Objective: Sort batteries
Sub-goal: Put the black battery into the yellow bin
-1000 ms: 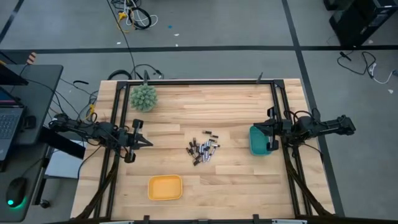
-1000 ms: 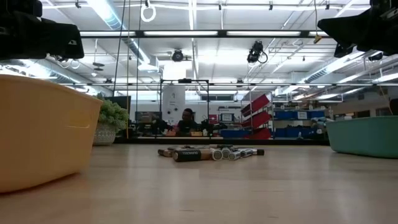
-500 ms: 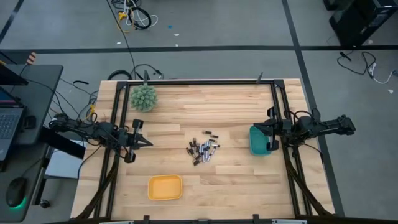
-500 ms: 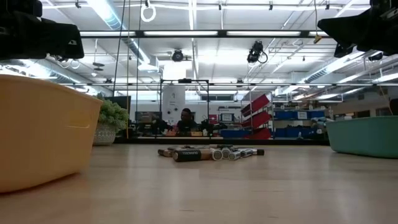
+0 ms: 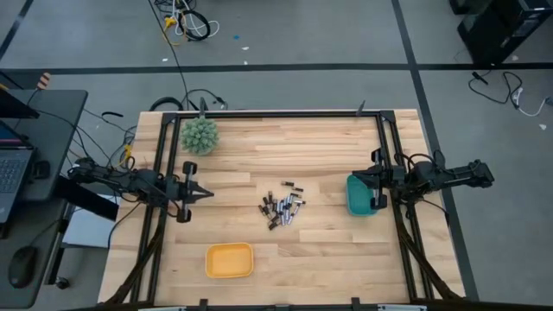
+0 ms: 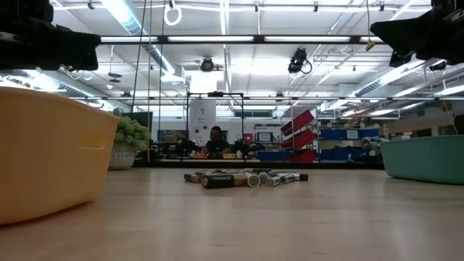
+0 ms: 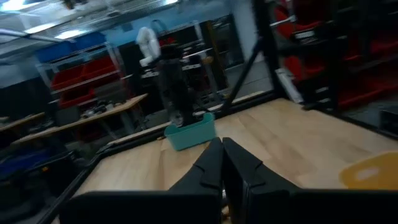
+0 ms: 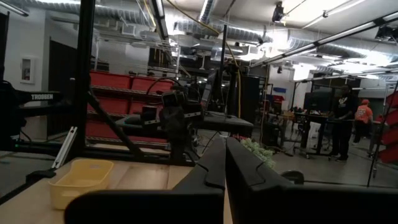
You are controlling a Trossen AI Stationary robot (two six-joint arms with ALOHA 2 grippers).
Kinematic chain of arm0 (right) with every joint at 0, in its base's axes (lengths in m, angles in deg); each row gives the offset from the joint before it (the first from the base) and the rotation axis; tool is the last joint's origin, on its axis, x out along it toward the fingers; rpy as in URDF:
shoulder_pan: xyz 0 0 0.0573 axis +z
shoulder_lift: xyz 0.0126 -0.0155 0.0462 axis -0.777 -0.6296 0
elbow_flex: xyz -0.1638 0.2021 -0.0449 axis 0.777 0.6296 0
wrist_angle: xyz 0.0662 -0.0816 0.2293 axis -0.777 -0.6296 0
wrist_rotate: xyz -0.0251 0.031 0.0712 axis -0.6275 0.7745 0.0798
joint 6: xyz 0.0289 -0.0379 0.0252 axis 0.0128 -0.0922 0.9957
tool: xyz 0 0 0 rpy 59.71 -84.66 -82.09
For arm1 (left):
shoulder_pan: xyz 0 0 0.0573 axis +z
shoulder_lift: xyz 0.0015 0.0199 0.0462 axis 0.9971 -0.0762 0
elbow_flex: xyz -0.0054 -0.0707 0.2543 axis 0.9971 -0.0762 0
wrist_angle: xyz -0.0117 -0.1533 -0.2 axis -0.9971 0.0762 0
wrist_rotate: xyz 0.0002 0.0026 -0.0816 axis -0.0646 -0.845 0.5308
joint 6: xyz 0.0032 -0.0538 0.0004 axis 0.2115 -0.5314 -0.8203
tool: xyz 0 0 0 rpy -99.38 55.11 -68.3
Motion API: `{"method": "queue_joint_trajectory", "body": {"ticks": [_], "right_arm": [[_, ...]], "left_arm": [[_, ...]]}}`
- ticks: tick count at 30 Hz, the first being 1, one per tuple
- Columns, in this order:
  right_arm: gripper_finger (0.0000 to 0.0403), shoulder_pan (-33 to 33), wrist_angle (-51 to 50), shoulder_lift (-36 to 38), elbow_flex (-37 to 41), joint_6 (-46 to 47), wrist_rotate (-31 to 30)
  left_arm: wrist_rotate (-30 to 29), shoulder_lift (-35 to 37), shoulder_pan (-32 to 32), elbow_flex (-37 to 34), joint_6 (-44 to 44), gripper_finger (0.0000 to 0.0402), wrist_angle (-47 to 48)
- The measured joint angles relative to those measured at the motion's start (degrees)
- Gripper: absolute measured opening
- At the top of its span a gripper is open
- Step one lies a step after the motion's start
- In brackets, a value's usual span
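The batteries (image 5: 282,207) are small dark and silvery cells lying on their sides in a loose pile at the table's middle; the low view shows the batteries (image 6: 243,177) from the side. My left gripper (image 5: 210,193) hovers left of the pile with its fingers shut and pointing at it; its tips (image 7: 222,149) meet in the left wrist view. My right gripper (image 5: 354,183) is also shut and hangs over the teal tray (image 5: 359,199), right of the pile, as the high view confirms. Neither gripper touches anything.
A yellow tray (image 5: 229,260) sits near the table's near edge, large in the low view (image 6: 51,152). A potted green plant (image 5: 200,136) stands at the far left. Black frame rails (image 5: 159,173) run along the table's sides. People show in the room beyond.
My left gripper has shifted a little toward the table's far edge, staying shut. The batteries, the trays and my right arm have kept still.
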State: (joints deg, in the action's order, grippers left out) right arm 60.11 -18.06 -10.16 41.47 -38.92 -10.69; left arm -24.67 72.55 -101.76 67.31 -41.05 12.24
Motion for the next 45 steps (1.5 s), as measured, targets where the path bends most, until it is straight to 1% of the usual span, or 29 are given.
{"method": "queue_joint_trajectory", "body": {"ticks": [3, 36, 42, 45], "right_arm": [[0.0001, -0.01, 0.0, 0.0, -0.01, -0.01, 0.02], [0.0001, -0.01, 0.0, 0.0, -0.01, -0.01, 0.01], [0.0001, -0.01, 0.0, 0.0, -0.01, -0.01, 0.02], [0.0001, 0.01, -0.01, 0.0, -0.01, 0.0, 0.01]], "left_arm": [[-0.84, -0.02, 0.01, 0.01, 0.01, 0.0005, 0.04], [-0.85, -0.02, 0.01, 0.0, 0.0, 0.0005, 0.03], [-0.79, -0.02, 0.0, 0.0, -0.01, 0.0005, -2.84], [1.37, -0.02, 0.01, 0.01, -0.32, 0.0005, -6.71]]}}
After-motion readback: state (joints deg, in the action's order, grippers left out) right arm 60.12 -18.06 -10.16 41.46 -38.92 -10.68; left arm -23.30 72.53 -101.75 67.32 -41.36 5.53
